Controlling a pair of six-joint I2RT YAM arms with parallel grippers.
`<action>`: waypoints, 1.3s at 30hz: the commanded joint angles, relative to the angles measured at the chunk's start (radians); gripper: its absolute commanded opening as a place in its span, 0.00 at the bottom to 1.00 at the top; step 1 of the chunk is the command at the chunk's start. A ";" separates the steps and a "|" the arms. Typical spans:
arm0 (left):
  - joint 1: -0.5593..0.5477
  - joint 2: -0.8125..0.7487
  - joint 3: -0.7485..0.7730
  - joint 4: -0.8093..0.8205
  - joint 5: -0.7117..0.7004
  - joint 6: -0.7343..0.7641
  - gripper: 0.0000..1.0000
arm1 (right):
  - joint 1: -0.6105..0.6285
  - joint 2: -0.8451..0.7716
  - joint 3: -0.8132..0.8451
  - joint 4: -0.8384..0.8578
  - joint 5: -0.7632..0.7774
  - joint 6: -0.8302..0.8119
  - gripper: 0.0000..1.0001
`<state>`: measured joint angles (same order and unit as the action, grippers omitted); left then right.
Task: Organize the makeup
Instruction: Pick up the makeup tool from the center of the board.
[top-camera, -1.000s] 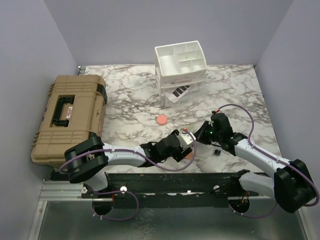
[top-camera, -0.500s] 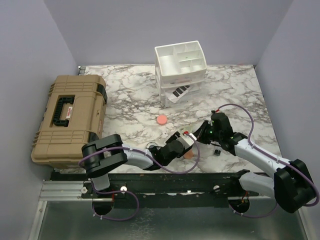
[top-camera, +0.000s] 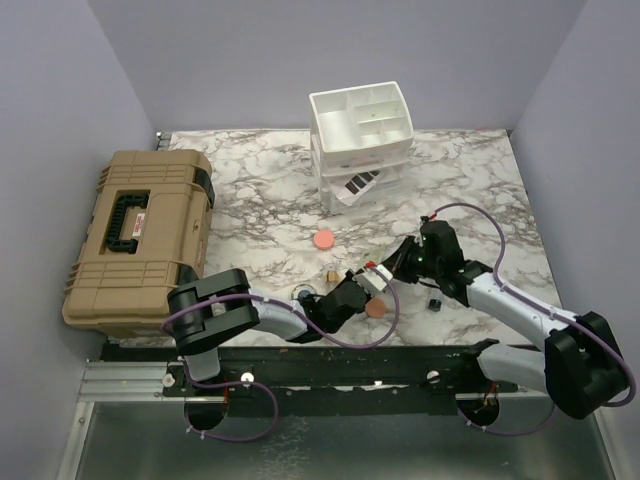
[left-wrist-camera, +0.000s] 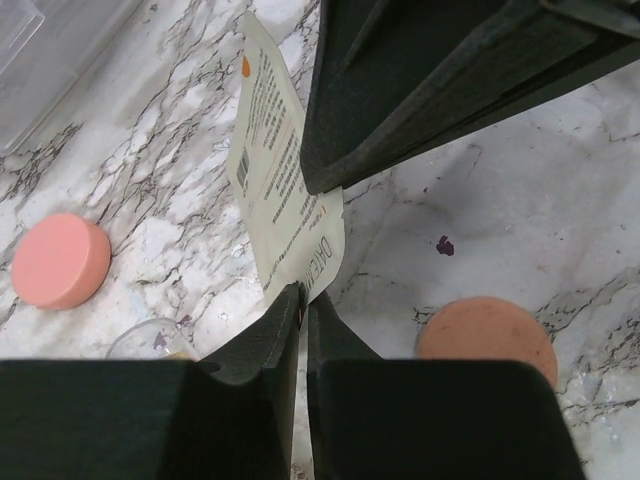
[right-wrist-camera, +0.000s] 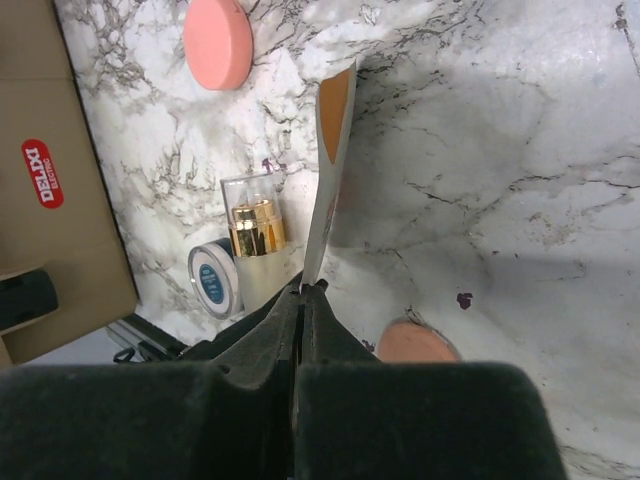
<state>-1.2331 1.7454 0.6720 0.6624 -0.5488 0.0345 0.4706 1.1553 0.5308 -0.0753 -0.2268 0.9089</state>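
Low at the centre of the overhead frame, over the bench (top-camera: 250, 200), both my pincers are clamped on the one cream sachet (left-wrist-camera: 285, 200); my left pincer (left-wrist-camera: 303, 310) pinches its lower corner, my right pincer (right-wrist-camera: 302, 300) the opposite edge; it looks light, thin and floppy, likely to crease, so an edge pinch suits it; I count one pink puff (left-wrist-camera: 60, 260), one peach disc (left-wrist-camera: 487, 335), one gold-capped bottle (right-wrist-camera: 258, 235), one blue compact (right-wrist-camera: 212, 278).
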 joint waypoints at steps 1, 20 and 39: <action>-0.008 0.017 -0.012 0.051 -0.030 -0.011 0.06 | 0.003 0.034 0.037 -0.002 0.003 0.011 0.03; -0.007 -0.013 -0.036 0.052 -0.028 -0.018 0.06 | 0.002 0.148 0.112 -0.040 0.076 -0.019 0.05; 0.004 -0.438 -0.249 0.172 -0.112 -0.188 0.82 | 0.002 -0.058 0.218 -0.119 0.197 -0.049 0.01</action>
<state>-1.2327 1.4021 0.4652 0.7746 -0.6029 -0.0906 0.4706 1.1362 0.6689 -0.1596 -0.1181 0.8856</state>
